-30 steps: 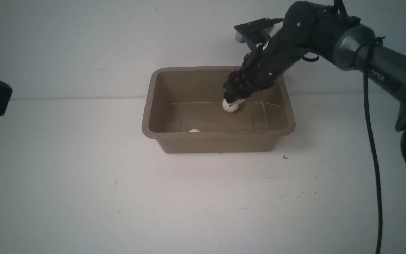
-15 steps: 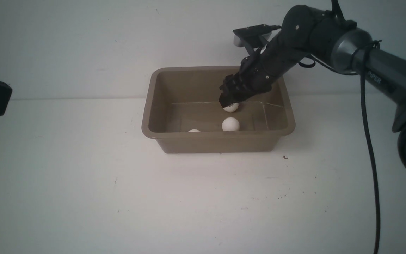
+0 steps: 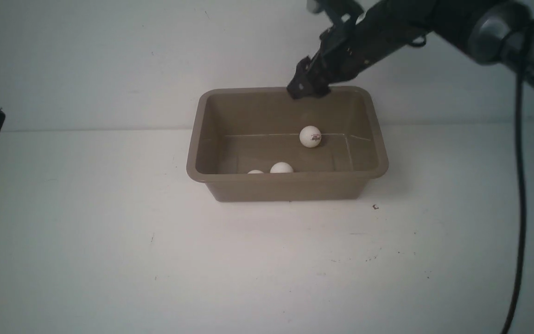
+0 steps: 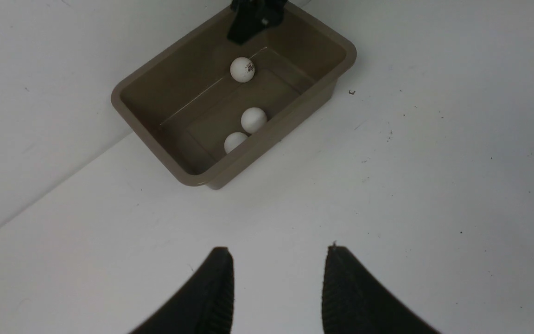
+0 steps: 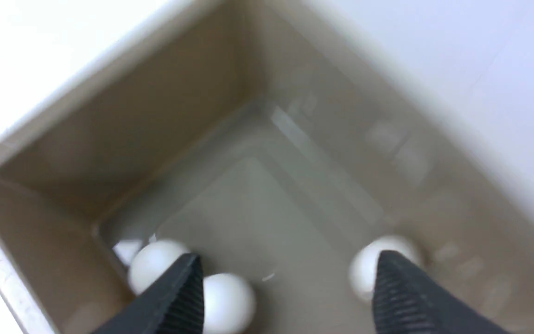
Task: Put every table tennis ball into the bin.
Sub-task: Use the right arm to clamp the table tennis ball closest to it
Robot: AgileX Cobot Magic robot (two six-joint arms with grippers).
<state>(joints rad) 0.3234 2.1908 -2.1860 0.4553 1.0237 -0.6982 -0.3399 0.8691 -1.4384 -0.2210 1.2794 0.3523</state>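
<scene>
White tabletop (image 3: 155, 260), taupe bin (image 3: 285, 176) set by the back wall (image 3: 109, 55). Inside, a logo ball (image 3: 310, 137) is seen at the far side, two plain balls (image 3: 281, 168) against the near wall. Right gripper (image 5: 285, 278) is held spread and empty over the far rim; left gripper (image 4: 278, 264) is parted, empty too.

White counter (image 3: 109, 260), matte, w/ faint scuffs + tiny dark specks; one small dark fleck (image 3: 376, 207) rt of ctr. Pale wall (image 3: 86, 55) behind.

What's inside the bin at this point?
In the bin: a logo ball by the far wall and two more balls by the near wall, which hides their lower parts in the front view. No fourth ball shows anywhere.
</scene>
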